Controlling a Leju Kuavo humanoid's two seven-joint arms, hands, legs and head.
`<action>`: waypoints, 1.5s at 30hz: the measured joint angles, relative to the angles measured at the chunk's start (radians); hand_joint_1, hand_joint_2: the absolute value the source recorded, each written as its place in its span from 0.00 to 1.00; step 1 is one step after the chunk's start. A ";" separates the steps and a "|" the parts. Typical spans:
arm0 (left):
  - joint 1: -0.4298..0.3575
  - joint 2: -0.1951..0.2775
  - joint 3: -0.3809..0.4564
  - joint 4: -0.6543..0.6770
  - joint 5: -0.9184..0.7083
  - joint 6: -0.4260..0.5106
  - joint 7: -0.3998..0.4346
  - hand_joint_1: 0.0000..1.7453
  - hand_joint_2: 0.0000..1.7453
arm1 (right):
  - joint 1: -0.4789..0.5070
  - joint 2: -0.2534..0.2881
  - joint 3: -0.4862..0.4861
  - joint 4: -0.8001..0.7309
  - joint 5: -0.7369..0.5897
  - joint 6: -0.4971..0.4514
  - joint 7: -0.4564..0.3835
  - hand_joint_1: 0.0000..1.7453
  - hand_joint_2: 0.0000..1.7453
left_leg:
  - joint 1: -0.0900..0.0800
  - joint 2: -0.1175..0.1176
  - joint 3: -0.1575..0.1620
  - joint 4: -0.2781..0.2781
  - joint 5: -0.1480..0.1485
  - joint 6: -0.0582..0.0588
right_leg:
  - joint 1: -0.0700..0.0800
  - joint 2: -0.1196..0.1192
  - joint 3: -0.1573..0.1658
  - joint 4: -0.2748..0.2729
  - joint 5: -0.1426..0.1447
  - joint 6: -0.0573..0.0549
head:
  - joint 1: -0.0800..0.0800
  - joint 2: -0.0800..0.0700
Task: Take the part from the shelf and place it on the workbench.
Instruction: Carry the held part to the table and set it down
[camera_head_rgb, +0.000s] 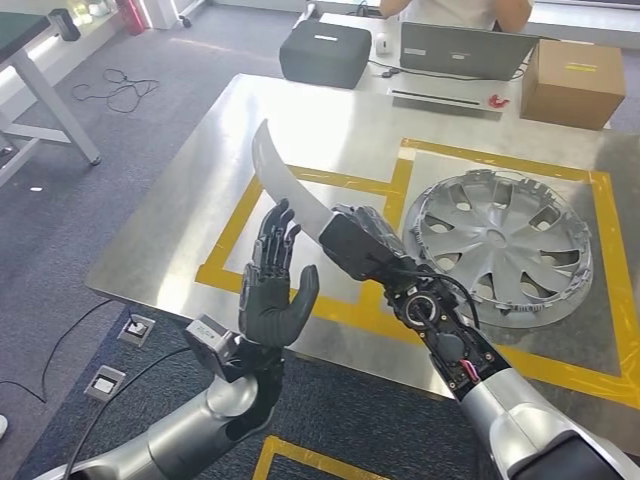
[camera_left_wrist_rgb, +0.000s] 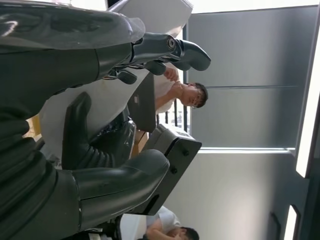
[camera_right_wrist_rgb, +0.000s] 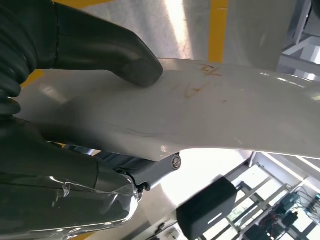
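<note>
Right hand (camera_head_rgb: 361, 243) clamps the curved white part (camera_head_rgb: 290, 186) over the workbench (camera_head_rgb: 189, 200), left hand (camera_head_rgb: 275, 285) spread empty; lower it level.

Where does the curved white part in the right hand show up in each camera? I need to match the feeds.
Head view: curved white part rises up-left from the right hand, over the workbench.
Left wrist view: I cannot pick it out with certainty.
Right wrist view: it spans the frame, thumb pressed on it.
Shared landmark: yellow tape.

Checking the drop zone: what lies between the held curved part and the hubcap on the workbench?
In the head view, yellow tape on bare workbench separates curved part from hubcap.
</note>
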 joint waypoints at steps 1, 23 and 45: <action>-0.001 -0.001 -0.002 0.004 0.000 0.000 0.000 0.00 1.00 | -0.004 0.003 0.003 0.008 0.002 -0.006 0.005 1.00 1.00 | 0.000 0.000 0.000 0.000 0.000 0.000 | 0.000 0.000 0.000 0.000 0.000 0.000 | 0.000 0.000; -0.004 -0.022 -0.027 0.039 0.007 -0.047 0.000 0.00 1.00 | -0.128 0.021 0.157 0.149 0.419 -0.408 0.290 1.00 1.00 | 0.000 0.000 0.000 0.001 0.000 0.000 | 0.000 0.000 0.000 0.000 0.000 0.000 | 0.000 0.000; 0.011 -0.024 -0.035 0.059 -0.007 -0.057 0.000 0.00 1.00 | -0.143 0.025 0.170 0.196 0.439 -0.327 0.269 0.25 0.25 | 0.000 0.000 0.000 0.001 0.000 0.000 | 0.000 0.000 0.000 0.000 0.000 0.000 | 0.000 0.000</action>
